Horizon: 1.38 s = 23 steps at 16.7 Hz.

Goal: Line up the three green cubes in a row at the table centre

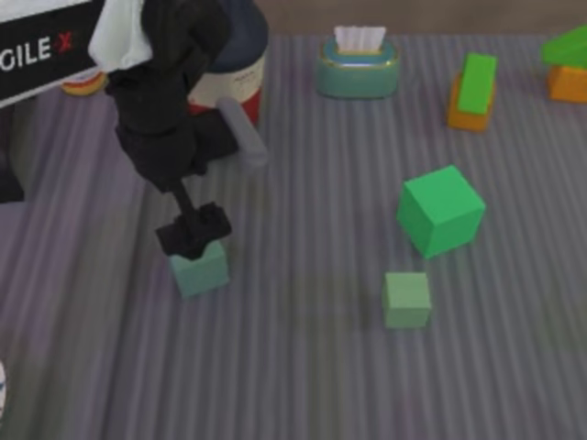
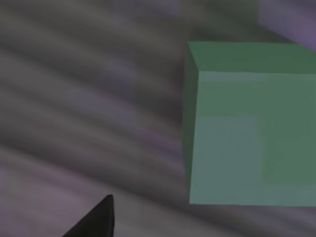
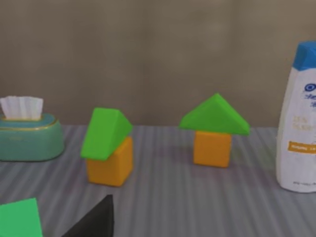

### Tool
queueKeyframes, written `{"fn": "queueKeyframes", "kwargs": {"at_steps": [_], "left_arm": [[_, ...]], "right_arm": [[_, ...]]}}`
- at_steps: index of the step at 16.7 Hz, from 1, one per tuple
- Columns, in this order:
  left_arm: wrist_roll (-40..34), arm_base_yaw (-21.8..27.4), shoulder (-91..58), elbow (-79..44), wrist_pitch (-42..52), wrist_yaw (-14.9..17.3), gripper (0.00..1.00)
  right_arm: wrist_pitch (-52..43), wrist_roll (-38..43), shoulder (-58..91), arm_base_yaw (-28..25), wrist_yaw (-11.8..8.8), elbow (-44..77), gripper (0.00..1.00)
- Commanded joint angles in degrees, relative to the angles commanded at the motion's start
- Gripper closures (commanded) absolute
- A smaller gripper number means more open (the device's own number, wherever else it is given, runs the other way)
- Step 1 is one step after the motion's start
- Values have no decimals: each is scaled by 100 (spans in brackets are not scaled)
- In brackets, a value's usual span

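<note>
The dull teal-green cube (image 1: 201,269) sits left of centre on the ribbed grey-purple table (image 1: 303,367). My left gripper (image 1: 193,238) hangs open just over its far edge. The left wrist view shows this cube (image 2: 247,128) large and close, off to one side of a single dark fingertip (image 2: 96,222), with nothing between the fingers. The large bright green cube (image 1: 440,210) stands right of centre, and its corner (image 3: 19,219) shows in the right wrist view. The small pale green cube (image 1: 407,299) lies just in front of it. My right arm is outside the top view; one fingertip (image 3: 96,219) shows.
At the back stand a teal tissue box (image 1: 358,62), a dark-topped red and white container (image 1: 234,69), a green slab on an orange block (image 1: 472,92) and a green wedge on an orange block (image 1: 569,60). A white bottle (image 3: 298,123) stands beside the wedge.
</note>
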State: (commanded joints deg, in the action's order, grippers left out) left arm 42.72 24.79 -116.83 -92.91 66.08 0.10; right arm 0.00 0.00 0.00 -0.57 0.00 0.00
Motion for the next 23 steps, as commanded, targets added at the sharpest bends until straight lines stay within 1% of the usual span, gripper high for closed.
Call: {"fn": "queueKeyframes", "kwargs": {"at_steps": [3,5,10,12,16,23], "left_arm": [[-4,-27,8,32,-31,0,0],[8,-15,-70,189,-240,1,0],[14,-12,-493,903,-1451,4,0],[18,-11,-624,1103,-1743,5,0],[20,-11,-655,1146,-1802,5,0],[20,-11,-655,1146,-1802,5,53]], "right_arm": [[0,0,0,0,0,0,0],[0,0,0,0,0,0,0],[0,0,0,0,0,0,0],[0,0,0,0,0,0,0],[0,0,0,0,0,0,0],[0,0,0,0,0,0,0]]}}
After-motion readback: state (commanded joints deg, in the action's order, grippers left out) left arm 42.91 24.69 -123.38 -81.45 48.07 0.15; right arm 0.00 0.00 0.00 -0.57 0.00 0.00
